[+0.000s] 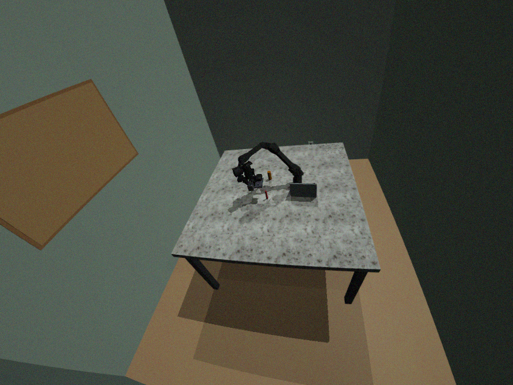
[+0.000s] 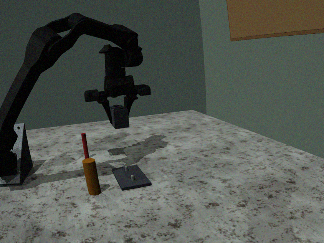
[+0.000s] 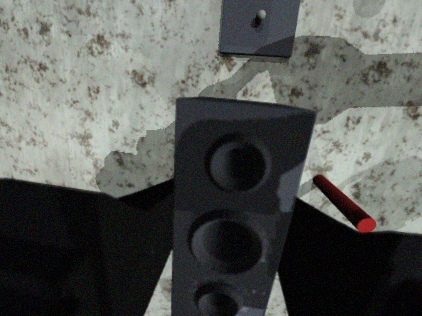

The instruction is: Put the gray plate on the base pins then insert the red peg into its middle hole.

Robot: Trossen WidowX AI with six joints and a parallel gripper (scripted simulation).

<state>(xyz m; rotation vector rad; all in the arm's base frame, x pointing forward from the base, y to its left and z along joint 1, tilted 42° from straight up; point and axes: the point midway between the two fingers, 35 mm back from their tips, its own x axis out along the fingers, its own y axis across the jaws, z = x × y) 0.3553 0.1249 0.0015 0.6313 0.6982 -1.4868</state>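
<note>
My gripper is shut on the gray plate, a thick block with three holes along its top. It holds the plate clear above the table, its underside well above the surface. The dark flat base lies on the table, nearer the exterior camera than the plate, with two short pale pins standing up. Only one pin shows in the wrist view. The red peg stands upright on the table, apart from gripper and base.
An orange cylinder stands upright beside the base, on the arm-mount side in the exterior view. A panel-like metal bracket stands at the arm's mount. The arm's shadow falls across the table.
</note>
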